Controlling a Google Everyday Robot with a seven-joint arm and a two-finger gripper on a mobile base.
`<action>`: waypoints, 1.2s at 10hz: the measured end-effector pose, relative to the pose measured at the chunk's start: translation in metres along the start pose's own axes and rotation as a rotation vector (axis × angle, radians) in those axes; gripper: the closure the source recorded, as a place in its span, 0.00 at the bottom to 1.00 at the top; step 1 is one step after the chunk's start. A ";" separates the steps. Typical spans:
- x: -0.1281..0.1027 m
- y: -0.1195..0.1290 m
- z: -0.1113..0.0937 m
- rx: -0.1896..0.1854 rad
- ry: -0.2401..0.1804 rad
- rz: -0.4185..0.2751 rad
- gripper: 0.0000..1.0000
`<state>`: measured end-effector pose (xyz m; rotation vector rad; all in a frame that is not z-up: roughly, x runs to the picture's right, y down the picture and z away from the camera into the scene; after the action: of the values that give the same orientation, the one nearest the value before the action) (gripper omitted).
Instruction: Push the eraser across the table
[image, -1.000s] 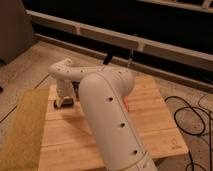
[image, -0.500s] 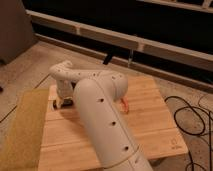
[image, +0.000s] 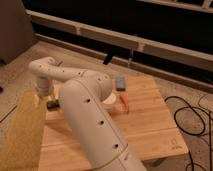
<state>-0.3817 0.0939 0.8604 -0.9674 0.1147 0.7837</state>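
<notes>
The eraser (image: 52, 104), a small near-black oblong block, is seen lying at the left edge of the table (image: 150, 125), a low squarish top of light butcher-block planks, close to the border with the mat.

The largest thing in view is the robot's cream-white arm (image: 90, 125). It is raised from the lower middle of the camera view, bent over the middle of the table and turned back down at the left side. Round holes are seen along its shell. No writing can be read on it.

The table is set on a speckled floor (image: 165, 85), before a long pale rail (image: 150, 42) with darkness behind it. A small dark mark (image: 175, 146) is printed at the table's near right corner. It cannot be read.

A yellow-green mat (image: 22, 135) is laid on the floor along the table's left edge, touching it. Dark cables (image: 192, 117) are looped on the floor to the right of the table.

A blue-grey rectangular block (image: 120, 82) is placed near the far edge of the table, just beside the arm's elbow. An orange-red pen (image: 125, 105) is laid nearer the middle, well apart from the eraser.

The gripper (image: 43, 97) is held low over the table's left edge, just beside the eraser and to its left. Whether the two are touching cannot be told, and it cannot be told whether the gripper is wide or narrow.
</notes>
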 end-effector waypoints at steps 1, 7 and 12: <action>-0.001 0.001 0.000 0.005 -0.005 -0.006 0.35; 0.072 -0.165 -0.063 0.308 -0.054 0.252 0.35; 0.088 -0.178 -0.038 0.328 -0.019 0.333 0.35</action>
<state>-0.1938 0.0550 0.9252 -0.6357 0.3832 1.0415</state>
